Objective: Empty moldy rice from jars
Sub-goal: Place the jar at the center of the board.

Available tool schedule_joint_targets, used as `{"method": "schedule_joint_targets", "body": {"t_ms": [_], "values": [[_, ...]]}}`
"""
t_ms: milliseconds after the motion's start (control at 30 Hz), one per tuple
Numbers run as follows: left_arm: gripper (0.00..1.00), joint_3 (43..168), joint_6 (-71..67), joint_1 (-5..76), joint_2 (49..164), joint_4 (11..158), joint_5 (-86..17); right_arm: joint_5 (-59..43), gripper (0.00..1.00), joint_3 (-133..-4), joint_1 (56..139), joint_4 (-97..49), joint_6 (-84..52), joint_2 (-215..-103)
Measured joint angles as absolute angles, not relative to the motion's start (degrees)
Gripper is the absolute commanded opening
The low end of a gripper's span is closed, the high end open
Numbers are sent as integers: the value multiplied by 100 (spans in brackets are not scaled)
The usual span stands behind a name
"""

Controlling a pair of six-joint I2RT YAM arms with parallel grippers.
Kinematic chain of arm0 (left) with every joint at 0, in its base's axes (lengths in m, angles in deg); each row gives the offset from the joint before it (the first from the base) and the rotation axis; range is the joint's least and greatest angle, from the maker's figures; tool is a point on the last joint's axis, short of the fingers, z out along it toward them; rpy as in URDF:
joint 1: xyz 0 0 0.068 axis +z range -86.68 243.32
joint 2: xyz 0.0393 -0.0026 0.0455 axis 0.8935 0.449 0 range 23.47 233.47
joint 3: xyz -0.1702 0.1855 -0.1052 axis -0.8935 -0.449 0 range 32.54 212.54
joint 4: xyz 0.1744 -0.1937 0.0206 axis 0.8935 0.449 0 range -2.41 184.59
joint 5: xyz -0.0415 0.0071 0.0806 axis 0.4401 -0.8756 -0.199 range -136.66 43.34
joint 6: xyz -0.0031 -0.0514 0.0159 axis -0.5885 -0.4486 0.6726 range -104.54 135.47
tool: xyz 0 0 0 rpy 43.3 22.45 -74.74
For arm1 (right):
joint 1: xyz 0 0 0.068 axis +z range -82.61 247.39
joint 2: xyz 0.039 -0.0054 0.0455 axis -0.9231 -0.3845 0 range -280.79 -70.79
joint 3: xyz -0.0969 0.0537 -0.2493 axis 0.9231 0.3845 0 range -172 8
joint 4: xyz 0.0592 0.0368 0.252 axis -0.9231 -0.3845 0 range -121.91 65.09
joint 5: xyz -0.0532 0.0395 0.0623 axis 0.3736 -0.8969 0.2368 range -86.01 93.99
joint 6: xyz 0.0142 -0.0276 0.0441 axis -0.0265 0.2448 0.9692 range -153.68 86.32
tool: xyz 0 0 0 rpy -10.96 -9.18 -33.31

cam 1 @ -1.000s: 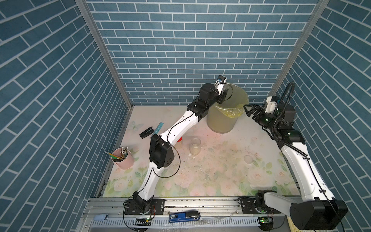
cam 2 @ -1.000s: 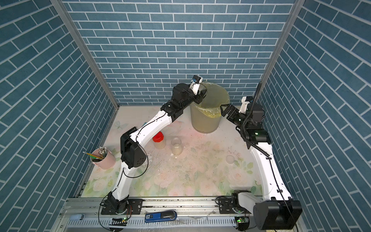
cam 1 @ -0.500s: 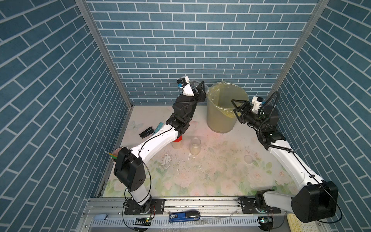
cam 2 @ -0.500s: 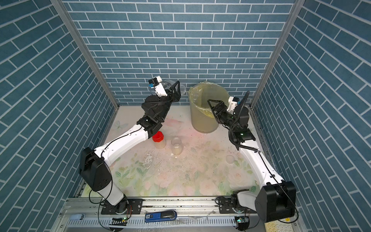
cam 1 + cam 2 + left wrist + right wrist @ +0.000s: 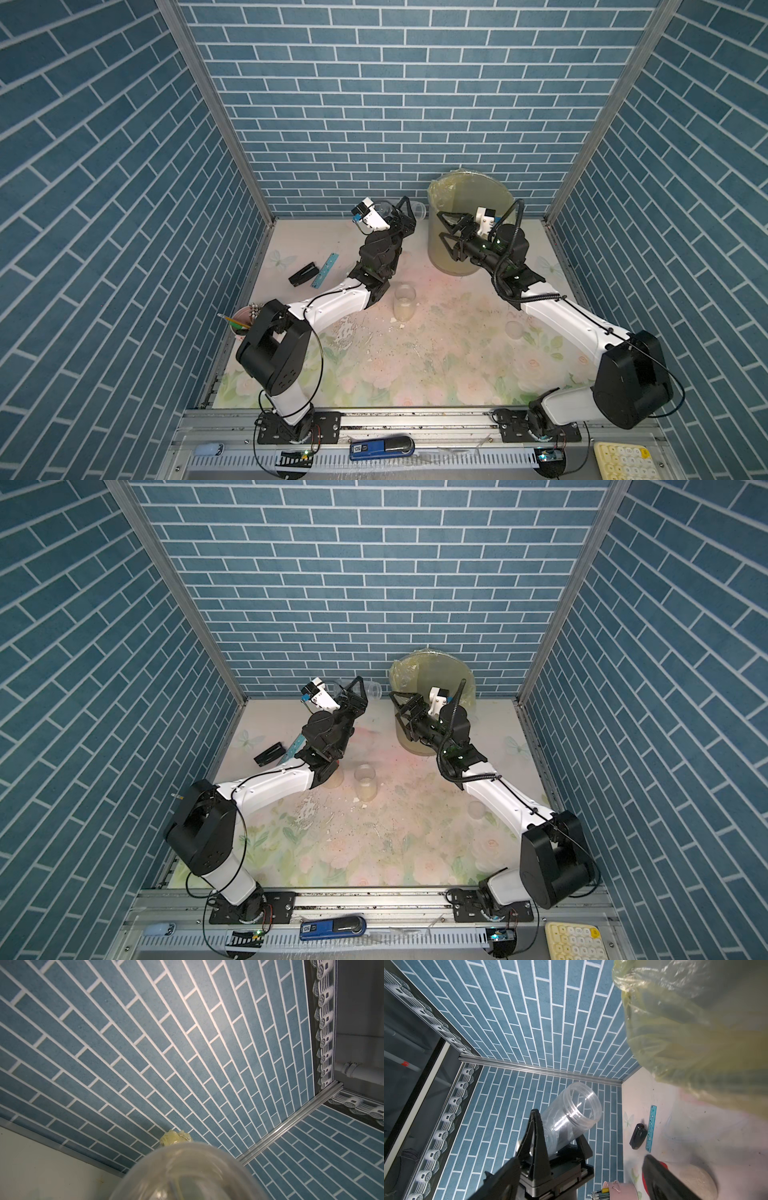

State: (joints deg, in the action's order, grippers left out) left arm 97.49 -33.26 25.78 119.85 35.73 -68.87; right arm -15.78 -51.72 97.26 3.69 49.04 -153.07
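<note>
My left gripper (image 5: 401, 212) is shut on a clear, lidless jar (image 5: 417, 208), raised and tilted beside the back wall, left of the bin. In the right wrist view this jar (image 5: 571, 1118) looks empty. It fills the bottom of the left wrist view as a blurred jar (image 5: 187, 1174), hiding the fingers. My right gripper (image 5: 446, 237) hangs open in front of the bin, holding nothing. An open jar (image 5: 405, 301) stands mid-table with pale moldy rice (image 5: 404, 312) low inside. A red-capped jar (image 5: 334, 780) of beige rice sits half hidden under my left arm.
The translucent bin (image 5: 469, 199) with a yellow bag stands at the back. A clear lid (image 5: 514, 329) lies by my right arm. A pink pencil cup (image 5: 243, 322), black stapler (image 5: 303, 274) and blue ruler (image 5: 324, 270) sit on the left. White crumbs (image 5: 349, 332) dot the mat.
My left arm has swung the jar from over the bin's rim to its left. My right gripper has moved from the bin's right side to its front.
</note>
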Motion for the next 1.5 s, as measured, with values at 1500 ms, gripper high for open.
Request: {"method": "schedule_joint_targets", "body": {"t_ms": [1500], "values": [[34,9001,-4568,2593,12302,2157,-6586,-1143,70,-6180,10372,2056,6058,-17270]]}}
